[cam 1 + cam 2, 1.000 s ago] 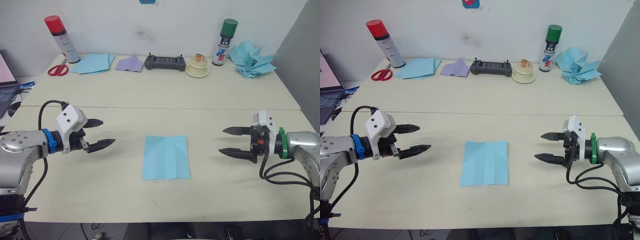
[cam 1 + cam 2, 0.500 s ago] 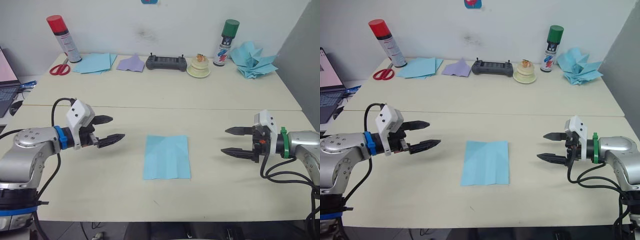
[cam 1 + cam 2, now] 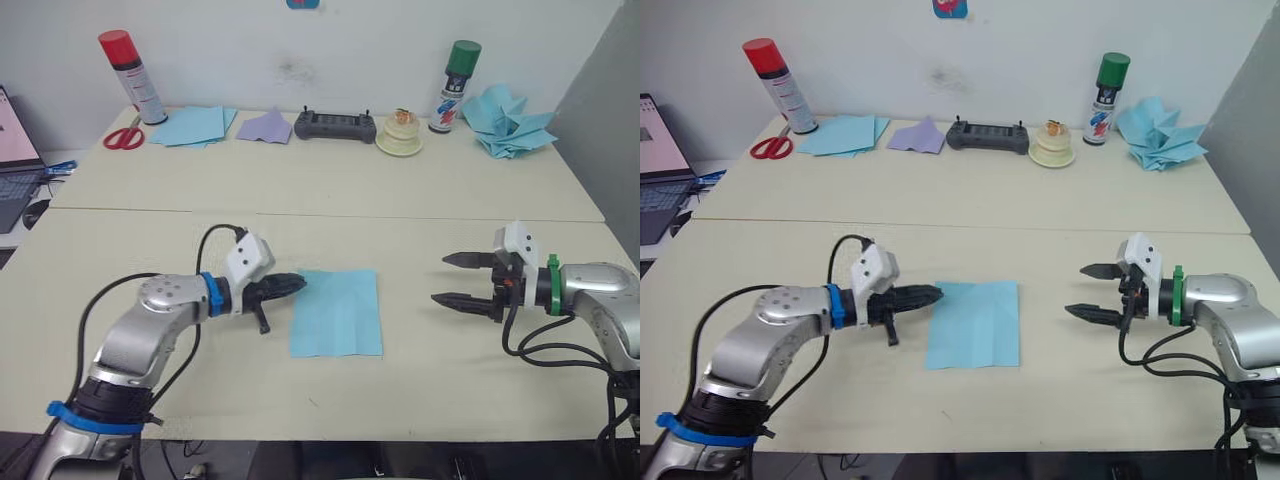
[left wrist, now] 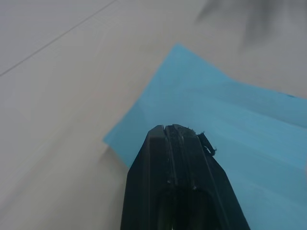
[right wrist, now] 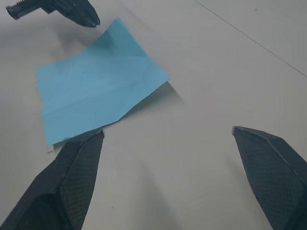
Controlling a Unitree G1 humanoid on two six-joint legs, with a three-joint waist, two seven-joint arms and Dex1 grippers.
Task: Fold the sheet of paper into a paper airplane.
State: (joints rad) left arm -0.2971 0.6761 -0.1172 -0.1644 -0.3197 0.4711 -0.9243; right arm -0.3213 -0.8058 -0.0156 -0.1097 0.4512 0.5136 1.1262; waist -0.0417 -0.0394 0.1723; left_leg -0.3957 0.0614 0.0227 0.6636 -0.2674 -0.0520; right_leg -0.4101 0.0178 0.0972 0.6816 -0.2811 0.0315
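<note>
The sheet of paper (image 3: 336,311) lies flat mid-desk (image 3: 420,240), creased. The left gripper (image 3: 292,284) has its fingers pressed together, empty, tips at the sheet's upper left corner. The right gripper (image 3: 448,280) hovers well apart to the right, fingers spread wide, holding nothing

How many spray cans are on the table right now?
2. The red-capped spray can stands at the far left edge by the scissors; the green-capped spray can stands at the far right, beside the heap of blue paper shapes. None looks hidden.
</note>
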